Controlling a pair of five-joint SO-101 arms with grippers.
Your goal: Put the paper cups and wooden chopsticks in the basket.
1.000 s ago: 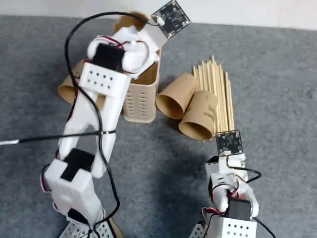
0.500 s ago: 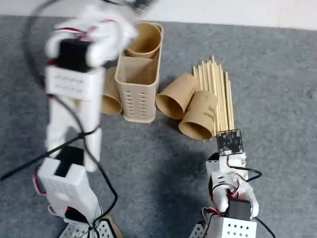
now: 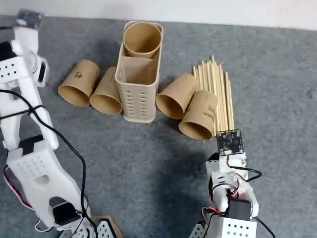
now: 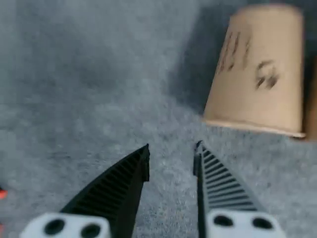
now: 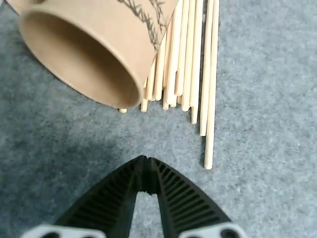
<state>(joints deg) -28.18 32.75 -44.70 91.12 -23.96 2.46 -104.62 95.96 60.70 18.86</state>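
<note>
**While the standing cup [image 3: 142, 39] sits in the basket [image 3: 136, 106], four more lie outside**

Where the grey tabletop [image 3: 148, 168] has its middle, the basket stands upright, split into a near and a far compartment. The standing cup is mouth up in the far compartment.

Left of the basket two cups lie on their sides, mouths toward the near edge. These are the leftmost cup [image 3: 78, 83] and, beside it, the second cup [image 3: 108, 91], which lies against the basket's left wall. Right of the basket the third cup [image 3: 176, 95] lies on its side just beside the wall. The fourth cup [image 3: 199, 115] touches it and rests partly on the chopsticks [image 3: 220, 89]. The chopsticks form a flat bundle running near to far, right of these cups.

The left arm [image 3: 22, 74] stands at the far left edge. The left jaws are open with nothing between them, over bare tabletop, near the leftmost cup but apart from it.

The right arm [image 3: 230, 198] is at the near right. The right jaws are closed on nothing, tips together. They point at the fourth cup's mouth and the near ends of the chopsticks, apart from both.
</note>
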